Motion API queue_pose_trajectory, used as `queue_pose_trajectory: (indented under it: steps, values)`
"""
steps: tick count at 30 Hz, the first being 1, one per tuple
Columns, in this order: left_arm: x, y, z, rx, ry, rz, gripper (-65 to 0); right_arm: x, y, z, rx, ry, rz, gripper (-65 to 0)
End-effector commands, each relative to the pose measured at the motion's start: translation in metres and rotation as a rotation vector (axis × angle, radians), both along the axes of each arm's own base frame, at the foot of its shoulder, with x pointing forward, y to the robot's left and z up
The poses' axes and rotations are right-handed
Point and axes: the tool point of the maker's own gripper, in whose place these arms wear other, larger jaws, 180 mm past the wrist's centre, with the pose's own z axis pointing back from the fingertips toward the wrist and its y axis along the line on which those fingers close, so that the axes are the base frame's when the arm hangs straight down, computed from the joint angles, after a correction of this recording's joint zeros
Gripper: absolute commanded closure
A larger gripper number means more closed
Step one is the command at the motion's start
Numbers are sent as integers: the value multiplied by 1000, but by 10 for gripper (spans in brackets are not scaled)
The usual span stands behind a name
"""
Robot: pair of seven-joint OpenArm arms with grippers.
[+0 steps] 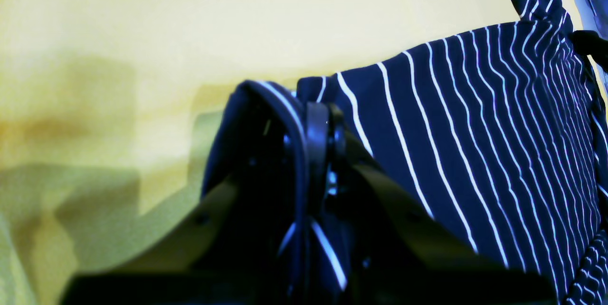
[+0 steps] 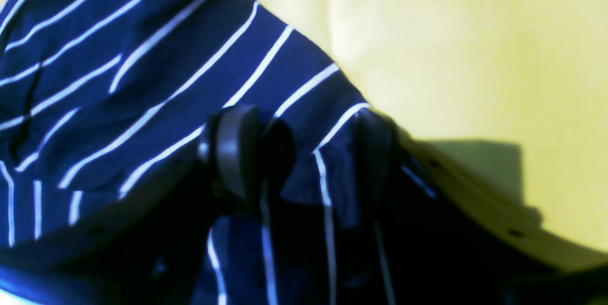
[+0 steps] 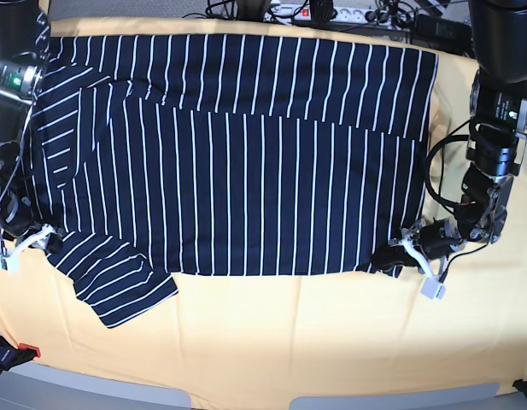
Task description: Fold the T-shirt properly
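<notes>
The T-shirt (image 3: 246, 171), dark navy with thin white stripes, lies spread across the yellow-orange table cloth (image 3: 289, 342), its near part folded over the far part. One sleeve (image 3: 118, 286) sticks out at the near left. My left gripper (image 3: 389, 254) is shut on the shirt's near right corner; in the left wrist view the closed gripper (image 1: 316, 124) pinches the fabric (image 1: 475, 129). My right gripper (image 3: 48, 242) is at the shirt's left edge. In the right wrist view striped fabric (image 2: 118, 58) fills the gap of this gripper (image 2: 308, 153) and drapes over one finger (image 2: 375, 148).
A power strip and cables (image 3: 331, 13) lie along the table's far edge. Bare table cloth (image 1: 142, 34) runs along the near side, also seen in the right wrist view (image 2: 475, 34). A red-tipped clamp (image 3: 24, 350) sits at the near left corner.
</notes>
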Motion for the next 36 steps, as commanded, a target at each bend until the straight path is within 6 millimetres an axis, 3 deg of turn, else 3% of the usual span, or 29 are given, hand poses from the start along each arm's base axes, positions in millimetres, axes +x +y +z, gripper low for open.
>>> queue_pose_trajectory:
  steps: [1,5,11,15,22,30,36]
  values:
    - [10,7,16,10,-37,8,0,5,-9,14,-20,-27,2,-244]
    - [10,8,16,11,-37,8,0,13,-13,25,-27,-58,-4,0]
    - [14,8,19,33,-46,-1,0,33,-17,59,-41,-129,34,0]
    - [26,10,35,57,-94,-2,0,42,-20,75,-46,-160,29,0]
    - [48,17,60,136,-243,12,0,46,-20,75,-67,-171,18,0]
    - [59,10,64,194,-335,20,0,53,-25,81,-105,-202,-11,0]
    - [55,0,64,177,-346,-33,0,58,-21,88,-112,-204,23,0]
